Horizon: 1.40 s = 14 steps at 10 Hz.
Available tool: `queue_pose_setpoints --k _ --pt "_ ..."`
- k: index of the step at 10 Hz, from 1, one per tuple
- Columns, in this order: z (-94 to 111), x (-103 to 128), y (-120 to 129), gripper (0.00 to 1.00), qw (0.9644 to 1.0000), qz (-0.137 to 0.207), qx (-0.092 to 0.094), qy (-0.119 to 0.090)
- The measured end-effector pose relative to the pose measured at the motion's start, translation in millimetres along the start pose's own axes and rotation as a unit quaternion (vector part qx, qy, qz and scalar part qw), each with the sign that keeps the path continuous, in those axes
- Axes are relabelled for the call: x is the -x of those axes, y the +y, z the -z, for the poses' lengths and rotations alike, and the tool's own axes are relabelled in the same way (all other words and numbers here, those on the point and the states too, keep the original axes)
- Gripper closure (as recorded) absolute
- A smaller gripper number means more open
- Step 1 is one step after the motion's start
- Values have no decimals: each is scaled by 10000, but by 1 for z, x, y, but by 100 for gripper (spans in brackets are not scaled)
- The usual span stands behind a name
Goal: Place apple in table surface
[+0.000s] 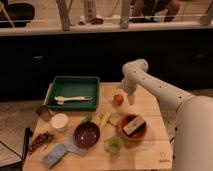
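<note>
The apple sits on the table surface, in the far middle part of the top, just right of the green tray and well apart from the 2 bowls nearer the camera. The gripper hangs at the end of the white arm that reaches in from the right, just beside the apple on its right and pointing down at the boards. Its claw stands spread wide and grips nothing. The fruit looks to rest on the wood by its own weight, though whether a finger touches its side cannot be told.

By that reading the placing itself looks done, and the step in hand is the release and getaway. The next move calls for a straight lift upward, with the claw kept spread, so that no finger brushes the round fruit and sets it rolling toward the tray or the yellow item. Only once clear of the apple should the arm swing back to the right.
</note>
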Motion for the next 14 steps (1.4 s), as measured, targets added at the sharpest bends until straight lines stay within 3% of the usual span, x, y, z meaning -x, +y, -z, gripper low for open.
queue_pose_setpoints --k 14 --pt "-3 -1 -6 20 9990 416 -94 -147"
